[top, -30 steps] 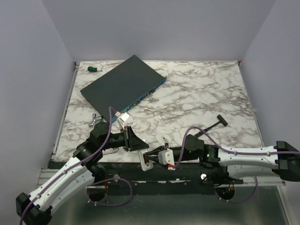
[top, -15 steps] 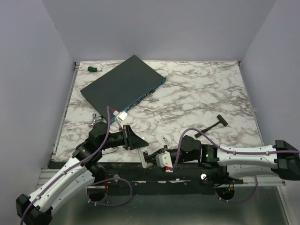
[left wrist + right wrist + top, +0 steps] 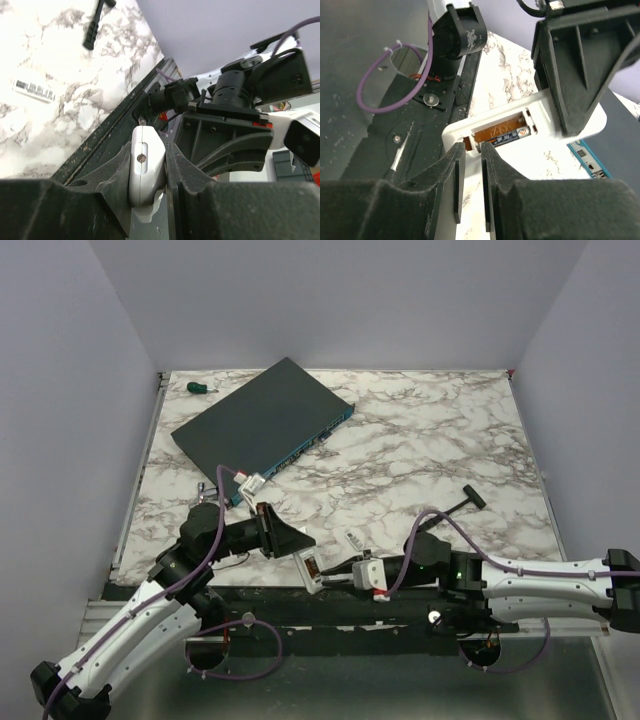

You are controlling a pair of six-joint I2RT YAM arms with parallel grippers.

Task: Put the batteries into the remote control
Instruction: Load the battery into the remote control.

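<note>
My left gripper (image 3: pixel 147 172) is shut on the remote control (image 3: pixel 145 160), a slim white handset held edge-on above the table's near edge (image 3: pixel 310 567). In the right wrist view the remote control (image 3: pixel 560 150) shows its back with the battery bay uncovered. One battery (image 3: pixel 507 136) lies in the bay beside a bare brown slot (image 3: pixel 495 129). My right gripper (image 3: pixel 472 152) has its tips at the bay's near end, a narrow gap between them and nothing in it. From above, the right gripper (image 3: pixel 335 571) is just right of the remote.
A big dark flat box with a blue edge (image 3: pixel 262 422) lies at the back left, a green-handled screwdriver (image 3: pixel 200 387) beyond it. A black T-shaped tool (image 3: pixel 462 502) lies to the right. A small white labelled strip (image 3: pixel 352 538) lies near the grippers, a metal clip (image 3: pixel 199 500) at the left.
The left gripper has turned and shifted the remote slightly. The right wrist has drawn back a little to the right, its tips staying at the remote.
</note>
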